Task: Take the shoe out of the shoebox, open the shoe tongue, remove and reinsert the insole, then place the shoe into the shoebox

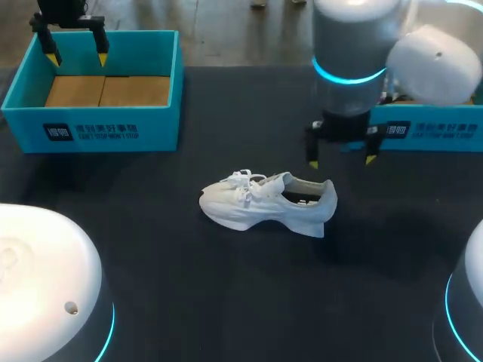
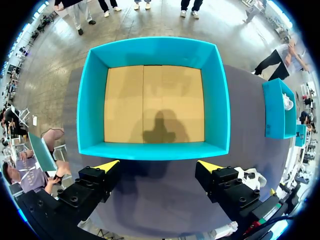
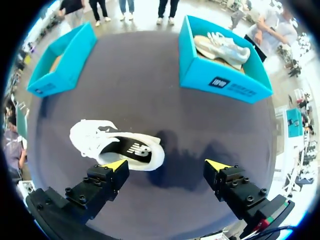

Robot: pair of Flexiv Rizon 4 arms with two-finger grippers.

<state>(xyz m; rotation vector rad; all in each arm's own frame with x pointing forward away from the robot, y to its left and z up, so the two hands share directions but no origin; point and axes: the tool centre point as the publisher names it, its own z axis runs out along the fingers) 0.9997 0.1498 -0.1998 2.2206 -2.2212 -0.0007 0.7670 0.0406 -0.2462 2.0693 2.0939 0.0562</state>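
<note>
A white shoe (image 1: 260, 205) stands upright on the black table, toe to the left, its laces loose. In the right wrist view the shoe (image 3: 90, 139) shows a black insole (image 3: 131, 149) inside. My right gripper (image 1: 341, 160) hangs open just above and behind the heel, with nothing between its fingers; in its own view the gripper (image 3: 167, 164) has the heel beside one fingertip. My left gripper (image 1: 75, 54) is open high above the near side of the left teal shoebox (image 1: 98, 124). That shoebox (image 2: 155, 150) is empty, with a bare cardboard floor, ahead of the left gripper (image 2: 160, 164).
A second teal shoebox (image 1: 430, 130) stands at the back right, partly hidden by my right arm. In the right wrist view this box (image 3: 225, 80) holds another white shoe (image 3: 222, 46). Black tabletop lies open around the shoe.
</note>
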